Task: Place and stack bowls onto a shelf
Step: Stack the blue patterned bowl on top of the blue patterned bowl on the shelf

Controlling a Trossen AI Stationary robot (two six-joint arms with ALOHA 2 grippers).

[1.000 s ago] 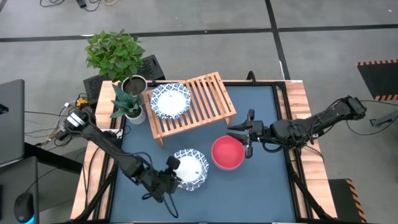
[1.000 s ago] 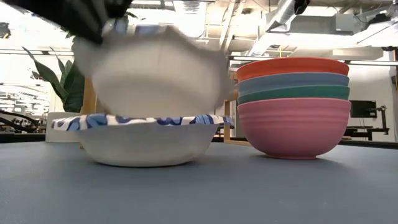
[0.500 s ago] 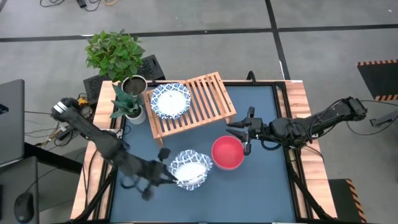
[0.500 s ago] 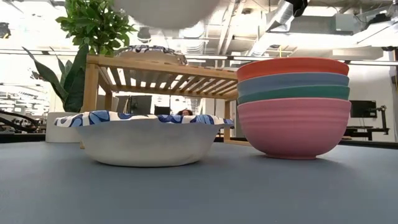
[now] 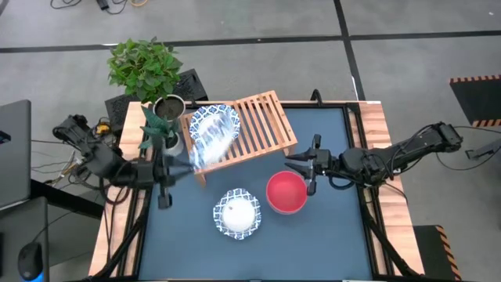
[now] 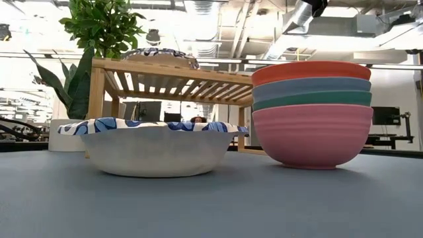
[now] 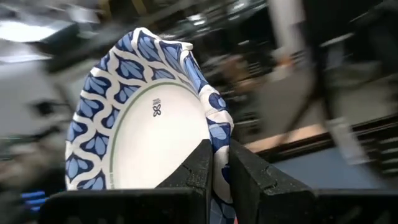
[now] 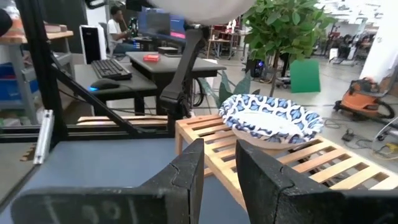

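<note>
- The left gripper [image 7: 214, 177] is clamping the rim of a white paper bowl with a blue patterned rim [image 7: 140, 121], holding it tilted on edge in the air over the left end of the low light-wood slatted shelf [image 5: 262, 125]; a second blue-rimmed white bowl [image 8: 272, 118] is sitting on that shelf.
- A third blue-rimmed white bowl [image 5: 237, 212] is resting on the dark table [image 5: 329, 235], near side, just left of the stack of plain bowls topped by a red one [image 5: 286, 192]; below the red are blue, teal-green and pink.
- The right gripper [image 5: 311, 168] is hovering just right of the stack, fingers slightly apart, holding nothing.
</note>
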